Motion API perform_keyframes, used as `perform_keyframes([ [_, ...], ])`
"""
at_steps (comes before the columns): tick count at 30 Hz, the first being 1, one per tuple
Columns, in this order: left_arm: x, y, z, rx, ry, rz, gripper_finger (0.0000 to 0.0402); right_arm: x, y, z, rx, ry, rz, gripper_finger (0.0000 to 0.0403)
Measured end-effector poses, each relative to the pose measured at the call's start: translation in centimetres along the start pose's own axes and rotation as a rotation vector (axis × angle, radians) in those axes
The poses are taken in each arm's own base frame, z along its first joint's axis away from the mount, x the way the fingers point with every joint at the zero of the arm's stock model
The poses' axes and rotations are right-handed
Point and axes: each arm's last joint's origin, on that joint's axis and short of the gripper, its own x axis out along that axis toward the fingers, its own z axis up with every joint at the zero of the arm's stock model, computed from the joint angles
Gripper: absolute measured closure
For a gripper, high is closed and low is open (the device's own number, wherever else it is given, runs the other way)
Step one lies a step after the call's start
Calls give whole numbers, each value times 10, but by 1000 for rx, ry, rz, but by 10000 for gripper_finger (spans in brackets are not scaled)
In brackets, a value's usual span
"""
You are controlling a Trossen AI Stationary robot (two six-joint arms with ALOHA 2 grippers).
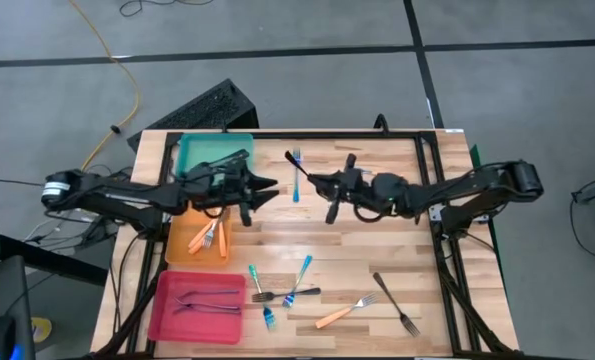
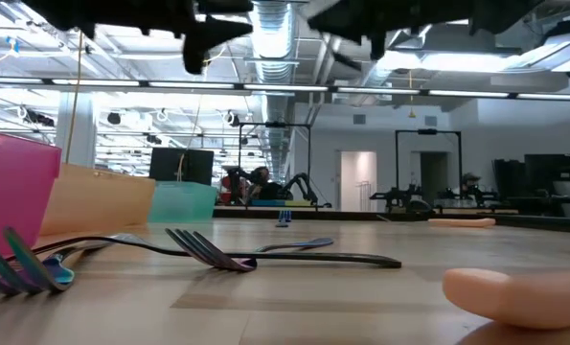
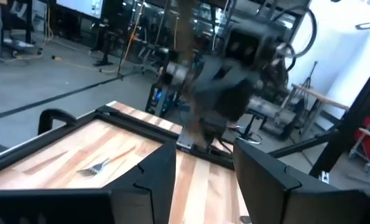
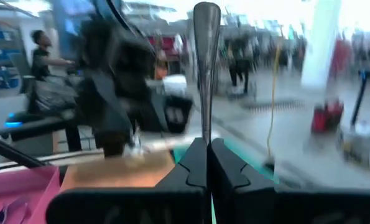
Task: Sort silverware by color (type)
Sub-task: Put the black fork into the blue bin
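Holding dark fork | right hand | wooden table

Bare tabletop lies open between the 2 arms' claws and the near forks; 3 trays crowd the left side.

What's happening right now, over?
Right gripper shut on a dark fork, mid-table. Left gripper open, empty, by the teal tray. Loose forks wait near the front. Nothing blocking.
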Motion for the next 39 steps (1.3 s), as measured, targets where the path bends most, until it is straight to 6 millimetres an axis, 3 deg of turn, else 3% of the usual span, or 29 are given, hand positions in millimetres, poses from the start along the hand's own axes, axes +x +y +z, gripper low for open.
perform_keyframes([
  [5, 19, -1, -5, 36, -144, -52, 257, -3, 9, 10, -35, -103, 110, 382],
  [14, 38, 0, -20, 86, -280, -142, 257, 5, 12, -1, -39, -100, 135, 382],
  [21, 40, 0, -21, 60, -295, -152, 257, 5, 12, -3, -42, -91, 136, 382],
  [39, 58, -14, 0, 135, -240, -213, 257, 5, 13, -3, -44, -92, 164, 382],
])
